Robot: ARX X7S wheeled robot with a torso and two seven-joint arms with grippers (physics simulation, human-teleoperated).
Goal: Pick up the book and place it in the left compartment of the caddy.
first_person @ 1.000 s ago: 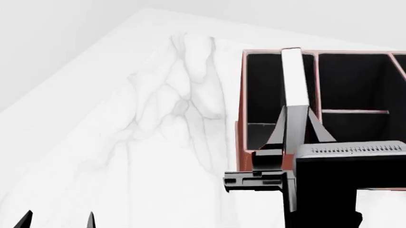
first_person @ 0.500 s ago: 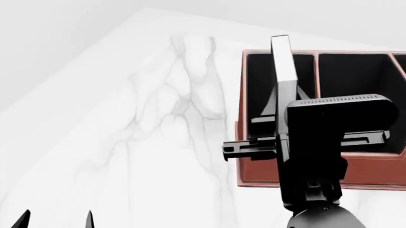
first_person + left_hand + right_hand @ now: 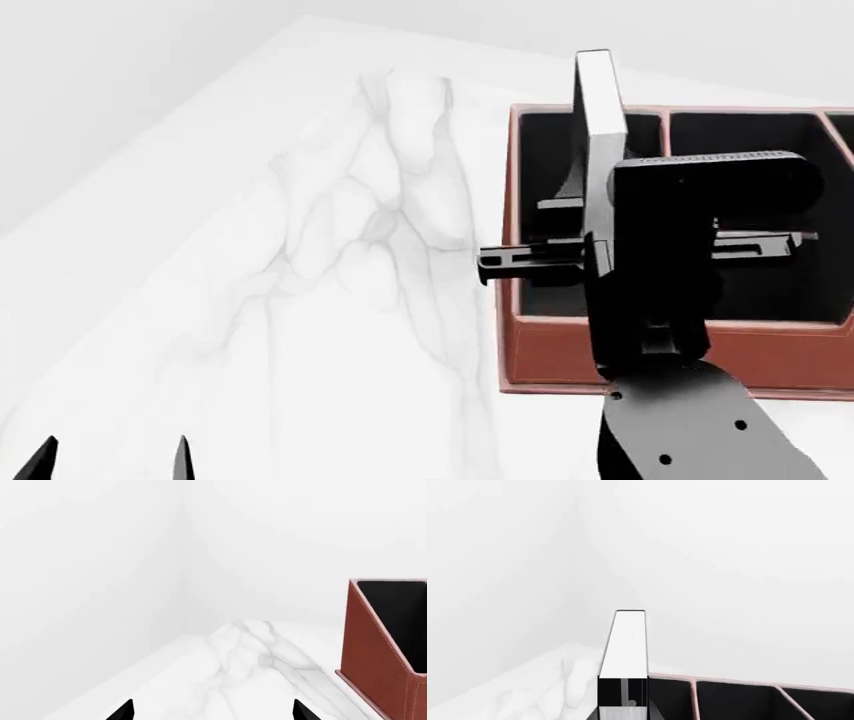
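Note:
The book [image 3: 602, 100] stands on edge, white page edges towards me, gripped from below by my right gripper [image 3: 595, 185], which is shut on it. It hangs over the left compartment [image 3: 541, 160] of the reddish-brown caddy [image 3: 561, 350], and its top pokes above the far rim. In the right wrist view the book [image 3: 627, 645] rises between my fingers, with the left compartment [image 3: 670, 700] right beside it. My left gripper [image 3: 114, 462] is open and empty, low at the near left. It also shows open in the left wrist view [image 3: 212, 715].
The caddy's end wall [image 3: 380, 655] stands to the side of my left gripper. The caddy's other cells [image 3: 747, 160] lie to the right behind a thin divider. The white marble table [image 3: 334, 250] stretches left of the caddy, and its far edge runs diagonally.
My right arm has moved forward over the caddy with the book. The book has tipped more upright and its top has risen past the far rim. The left gripper has barely moved.

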